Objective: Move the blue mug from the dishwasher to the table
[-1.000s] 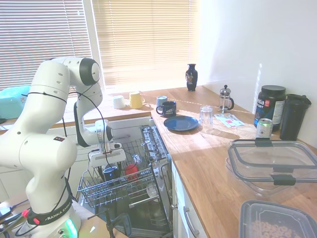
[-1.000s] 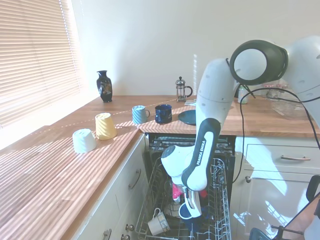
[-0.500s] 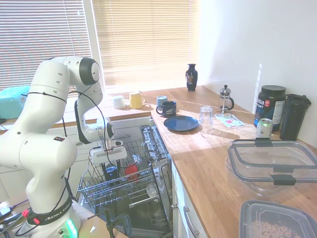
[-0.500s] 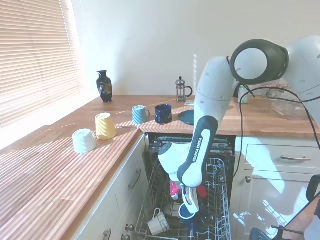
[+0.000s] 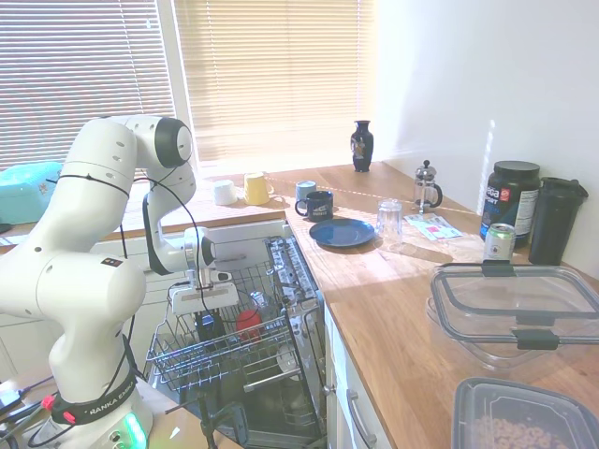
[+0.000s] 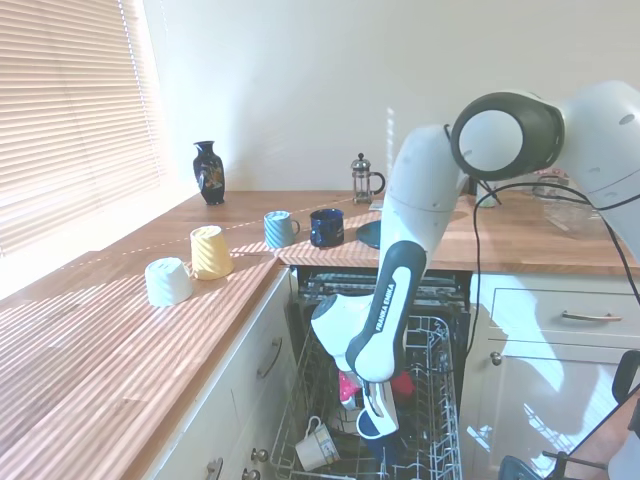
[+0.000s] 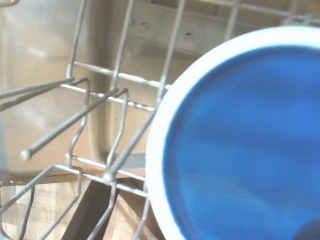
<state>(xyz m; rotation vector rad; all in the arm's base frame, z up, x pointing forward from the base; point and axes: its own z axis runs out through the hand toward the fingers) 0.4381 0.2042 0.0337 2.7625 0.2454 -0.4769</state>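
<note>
The blue mug (image 5: 207, 324) stands upright in the grey wire rack of the open dishwasher (image 5: 281, 281), dark outside and bright blue inside. My gripper (image 5: 202, 312) hangs tilted over it, right at its rim. From the other side the blue mug (image 6: 371, 427) shows just under the gripper (image 6: 376, 412), low in the dishwasher (image 6: 440, 345). Its blue inside (image 7: 245, 145), ringed by a pale rim, fills most of the wrist view, with rack wires beside it. The wooden table (image 5: 393, 309) runs along the right, above the rack.
A red cup (image 5: 248, 322) sits in the rack beside the mug, and a white mug (image 6: 316, 444) lies lower down. On the table are a pale blue mug (image 5: 305, 191), a dark printed mug (image 5: 318, 204), a blue plate (image 5: 342, 232), a glass (image 5: 388, 217) and plastic containers (image 5: 515, 304).
The gripper shifted slightly sideways, staying at the mug's rim. In the second exterior view the forearm has shifted a little to the left. The mug has barely moved.
</note>
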